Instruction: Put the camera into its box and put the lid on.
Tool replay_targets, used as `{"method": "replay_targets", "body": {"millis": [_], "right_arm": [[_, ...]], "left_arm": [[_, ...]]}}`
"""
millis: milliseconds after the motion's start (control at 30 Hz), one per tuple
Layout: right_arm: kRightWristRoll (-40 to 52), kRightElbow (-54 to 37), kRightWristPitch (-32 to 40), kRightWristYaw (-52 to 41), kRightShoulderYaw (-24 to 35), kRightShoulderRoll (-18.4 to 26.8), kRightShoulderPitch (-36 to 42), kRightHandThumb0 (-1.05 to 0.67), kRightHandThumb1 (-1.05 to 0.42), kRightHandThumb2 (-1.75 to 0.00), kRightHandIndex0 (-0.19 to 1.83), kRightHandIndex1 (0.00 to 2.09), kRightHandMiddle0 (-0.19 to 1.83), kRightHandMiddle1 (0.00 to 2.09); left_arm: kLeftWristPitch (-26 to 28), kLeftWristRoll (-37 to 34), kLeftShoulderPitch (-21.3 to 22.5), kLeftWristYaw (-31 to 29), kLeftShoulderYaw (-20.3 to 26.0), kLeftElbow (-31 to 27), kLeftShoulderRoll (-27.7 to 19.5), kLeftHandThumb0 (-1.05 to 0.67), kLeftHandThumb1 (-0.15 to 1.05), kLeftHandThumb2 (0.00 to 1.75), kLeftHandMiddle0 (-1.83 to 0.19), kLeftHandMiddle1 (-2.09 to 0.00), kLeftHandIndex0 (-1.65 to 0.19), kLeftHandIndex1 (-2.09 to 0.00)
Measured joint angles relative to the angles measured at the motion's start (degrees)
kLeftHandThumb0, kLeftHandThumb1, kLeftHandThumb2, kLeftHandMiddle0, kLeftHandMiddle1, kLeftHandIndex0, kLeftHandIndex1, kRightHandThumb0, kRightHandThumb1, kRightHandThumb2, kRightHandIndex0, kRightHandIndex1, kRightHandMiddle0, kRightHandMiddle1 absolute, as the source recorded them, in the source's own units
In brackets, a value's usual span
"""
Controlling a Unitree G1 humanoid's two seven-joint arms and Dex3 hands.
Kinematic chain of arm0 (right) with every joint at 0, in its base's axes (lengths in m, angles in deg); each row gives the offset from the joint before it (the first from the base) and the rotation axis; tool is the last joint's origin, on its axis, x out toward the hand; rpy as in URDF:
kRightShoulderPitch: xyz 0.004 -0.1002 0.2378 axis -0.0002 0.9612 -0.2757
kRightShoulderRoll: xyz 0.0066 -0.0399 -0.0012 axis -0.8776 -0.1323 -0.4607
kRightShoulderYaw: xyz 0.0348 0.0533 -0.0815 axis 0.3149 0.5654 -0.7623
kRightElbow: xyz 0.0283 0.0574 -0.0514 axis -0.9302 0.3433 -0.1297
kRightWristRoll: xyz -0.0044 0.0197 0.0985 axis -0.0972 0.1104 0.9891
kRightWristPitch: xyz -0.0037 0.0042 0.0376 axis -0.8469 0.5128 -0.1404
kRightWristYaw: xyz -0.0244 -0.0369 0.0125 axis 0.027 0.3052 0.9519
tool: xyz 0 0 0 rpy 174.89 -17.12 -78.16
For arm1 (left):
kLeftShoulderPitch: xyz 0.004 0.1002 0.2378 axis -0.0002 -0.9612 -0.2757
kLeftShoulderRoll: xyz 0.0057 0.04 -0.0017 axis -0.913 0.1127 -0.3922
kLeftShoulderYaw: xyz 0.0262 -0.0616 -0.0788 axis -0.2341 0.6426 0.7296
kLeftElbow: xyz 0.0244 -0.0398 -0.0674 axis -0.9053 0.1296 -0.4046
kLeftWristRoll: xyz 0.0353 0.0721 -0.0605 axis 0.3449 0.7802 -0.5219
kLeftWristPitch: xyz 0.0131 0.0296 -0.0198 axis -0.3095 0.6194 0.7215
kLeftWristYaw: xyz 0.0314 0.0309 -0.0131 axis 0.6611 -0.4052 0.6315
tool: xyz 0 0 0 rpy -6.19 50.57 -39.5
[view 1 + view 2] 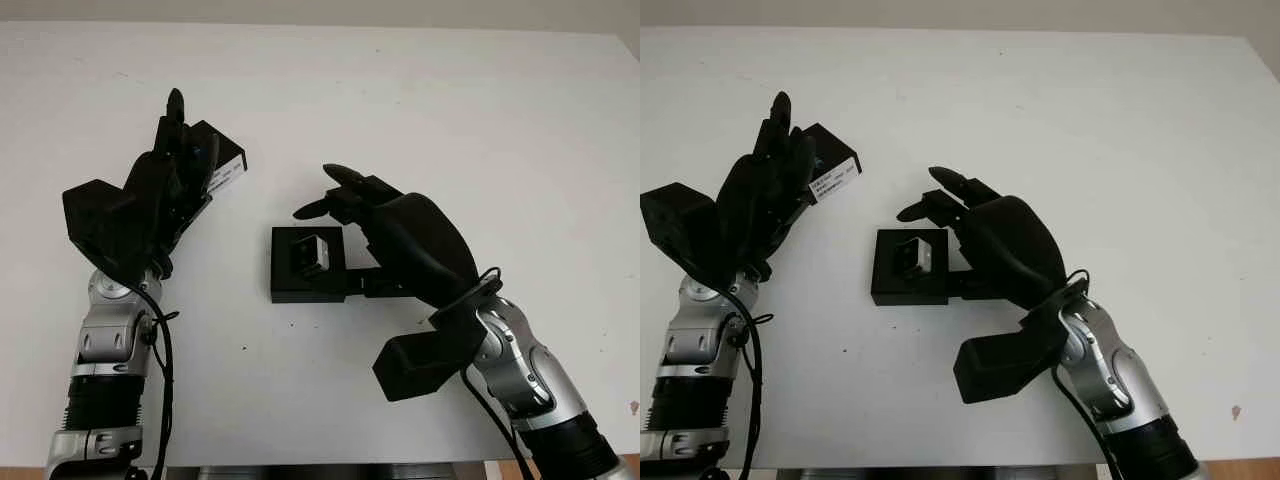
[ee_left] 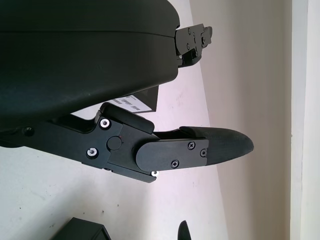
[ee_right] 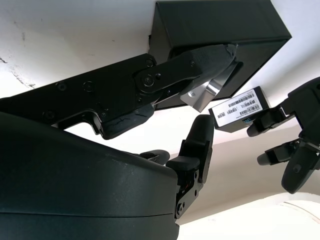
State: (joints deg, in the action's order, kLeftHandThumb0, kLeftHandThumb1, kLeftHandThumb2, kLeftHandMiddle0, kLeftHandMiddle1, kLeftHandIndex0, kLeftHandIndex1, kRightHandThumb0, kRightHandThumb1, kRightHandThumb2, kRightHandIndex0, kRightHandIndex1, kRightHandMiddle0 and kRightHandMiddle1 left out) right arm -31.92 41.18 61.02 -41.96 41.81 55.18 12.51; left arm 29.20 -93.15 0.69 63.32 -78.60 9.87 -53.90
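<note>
A black box lies open at the table's middle, and a small silver camera sits inside it. My right hand is open just over the box's right and far sides, one finger close above the camera. The black lid, which carries a white barcode label, is at the upper left. My left hand is open beside the lid, its fingers along the lid's left side. In the right wrist view the lid shows past the box.
The white table stretches wide on the right and far sides. Its near edge runs just behind both forearms.
</note>
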Motion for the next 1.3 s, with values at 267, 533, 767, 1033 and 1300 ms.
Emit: {"method": "replay_targets", "body": {"millis": [267, 533, 767, 1033, 1300], "right_arm": [[-0.16, 0.51, -0.02, 0.50, -0.05, -0.06, -0.04, -0.69, -1.01, -0.06, 0.35, 0.13, 0.36, 1.02], [-1.13, 0.50, -0.01, 0.68, -0.38, 0.09, -0.08, -0.70, -1.02, -0.06, 0.36, 0.14, 0.35, 1.09], [-1.26, -0.60, 0.41, -1.07, -0.38, 0.30, -0.06, -0.67, -0.99, -0.05, 0.41, 0.17, 0.45, 1.20], [-0.82, -0.83, -0.10, -0.97, -0.33, 0.30, -0.05, -0.48, -0.98, -0.05, 0.49, 0.25, 0.51, 1.47], [-0.48, 0.24, -1.72, 0.86, -0.33, 0.28, 0.01, -0.45, -0.97, -0.05, 0.49, 0.33, 0.48, 1.52]], "left_arm": [[0.03, -0.01, 0.00, -0.20, 0.00, -0.05, 0.00, -0.76, 1.05, 0.46, 0.19, 0.00, 0.19, 0.00], [-0.15, -0.01, -0.01, -0.40, 0.00, -0.05, 0.00, -0.76, 1.05, 0.46, 0.19, 0.00, 0.19, 0.00], [-0.16, -0.02, -0.01, -0.58, 0.00, -0.05, 0.00, -0.75, 1.05, 0.46, 0.19, 0.00, 0.19, 0.00], [-0.16, -0.05, -0.01, -0.61, 0.01, -0.05, 0.01, -0.78, 1.05, 0.43, 0.19, 0.00, 0.19, 0.00], [-0.08, -0.14, -0.01, -0.62, 0.03, -0.05, 0.01, -0.78, 1.05, 0.44, 0.19, 0.00, 0.19, 0.00]]}}
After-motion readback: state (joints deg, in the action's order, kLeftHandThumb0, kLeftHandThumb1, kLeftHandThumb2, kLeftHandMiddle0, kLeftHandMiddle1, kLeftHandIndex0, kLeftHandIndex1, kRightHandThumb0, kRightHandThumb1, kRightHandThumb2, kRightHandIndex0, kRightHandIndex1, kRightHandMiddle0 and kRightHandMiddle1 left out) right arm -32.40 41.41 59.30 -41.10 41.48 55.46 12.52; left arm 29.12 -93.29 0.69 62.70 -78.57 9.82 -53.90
